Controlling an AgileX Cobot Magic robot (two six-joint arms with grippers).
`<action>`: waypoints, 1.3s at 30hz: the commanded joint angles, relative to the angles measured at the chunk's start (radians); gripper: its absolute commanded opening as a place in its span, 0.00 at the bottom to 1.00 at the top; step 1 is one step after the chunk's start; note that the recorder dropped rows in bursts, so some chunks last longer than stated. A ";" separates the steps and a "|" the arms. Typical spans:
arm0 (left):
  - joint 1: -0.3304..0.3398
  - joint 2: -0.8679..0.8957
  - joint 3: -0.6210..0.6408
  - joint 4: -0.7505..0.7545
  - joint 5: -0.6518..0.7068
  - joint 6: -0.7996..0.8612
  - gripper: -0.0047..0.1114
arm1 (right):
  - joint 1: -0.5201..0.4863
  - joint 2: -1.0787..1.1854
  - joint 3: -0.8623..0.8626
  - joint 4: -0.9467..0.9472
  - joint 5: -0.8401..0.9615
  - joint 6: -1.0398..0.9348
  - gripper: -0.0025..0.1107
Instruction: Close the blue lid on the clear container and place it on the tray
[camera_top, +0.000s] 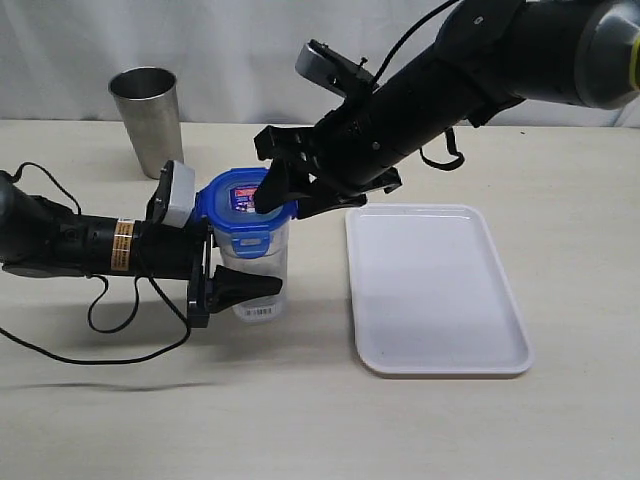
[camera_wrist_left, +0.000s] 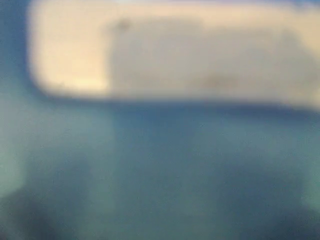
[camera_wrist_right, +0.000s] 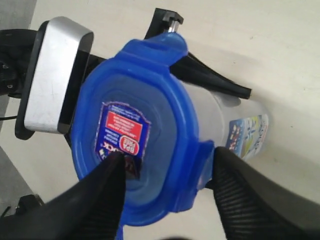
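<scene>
The clear container (camera_top: 262, 262) stands upright on the table, left of the tray (camera_top: 436, 350). My left gripper (camera_top: 246, 272) is shut around its body, one black finger (camera_wrist_right: 215, 82) lying along its side. The blue lid (camera_top: 232, 222) sits on top of the container, sticker up. My right gripper (camera_top: 295, 200) hangs over the lid, open. One of its fingertips (camera_wrist_right: 112, 167) rests on the lid's sticker and the other is outside a side flap (camera_wrist_right: 200, 160). The left wrist view is a blue-grey blur that shows no jaws.
A grey steel tumbler (camera_top: 148, 120) stands at the back left, behind the left arm. The white tray lies flat with nothing on it, to the right of the container. A black cable (camera_top: 110, 310) loops on the table under the left arm.
</scene>
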 joint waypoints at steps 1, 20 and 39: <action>-0.011 -0.002 0.002 0.004 0.005 0.002 0.04 | -0.014 -0.021 0.001 -0.093 0.004 0.004 0.47; -0.011 -0.002 0.002 -0.002 0.005 0.002 0.04 | 0.280 -0.245 0.001 -0.629 -0.029 -0.382 0.41; -0.011 -0.002 0.002 -0.004 0.005 0.002 0.04 | 0.426 -0.027 0.001 -1.077 -0.089 -0.254 0.41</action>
